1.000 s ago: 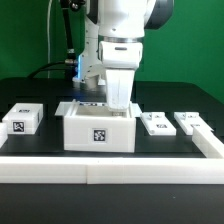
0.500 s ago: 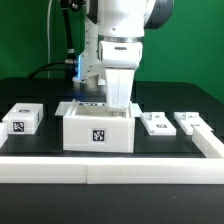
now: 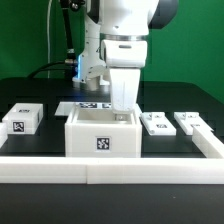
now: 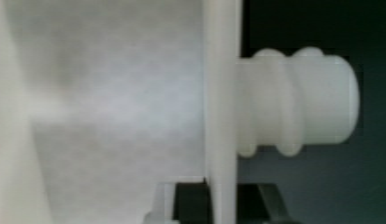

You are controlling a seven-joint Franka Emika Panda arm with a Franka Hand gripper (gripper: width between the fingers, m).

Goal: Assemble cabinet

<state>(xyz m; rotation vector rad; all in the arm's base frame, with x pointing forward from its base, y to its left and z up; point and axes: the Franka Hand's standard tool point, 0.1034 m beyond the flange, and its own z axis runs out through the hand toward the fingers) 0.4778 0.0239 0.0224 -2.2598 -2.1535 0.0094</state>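
step in hand looks like shifting the cabinet [image 3: 102, 138] by one wall. it sits mid-table, open top up, one tag facing the camera, just behind the front rail [image 3: 110, 167], with the marker board [image 3: 88, 105] behind it. the arm is vertical, gripper [image 3: 123, 108] pointing straight down into the rear corner on the exterior view's right. its tips are hidden below the rim, so i can't tell which wall. wrist view shows a thin wall edge-on between the fingers [image 4: 252, 205], narrow gap, so it reads as clamped on that wall; a ribbed stub [image 4: 296, 100] sticks out of one face. to do it well: move slow and level, since a pinch on a thin wall can slip or rack. don't tilt the box, and mind the rail and the nearest small part [image 3: 155, 122].
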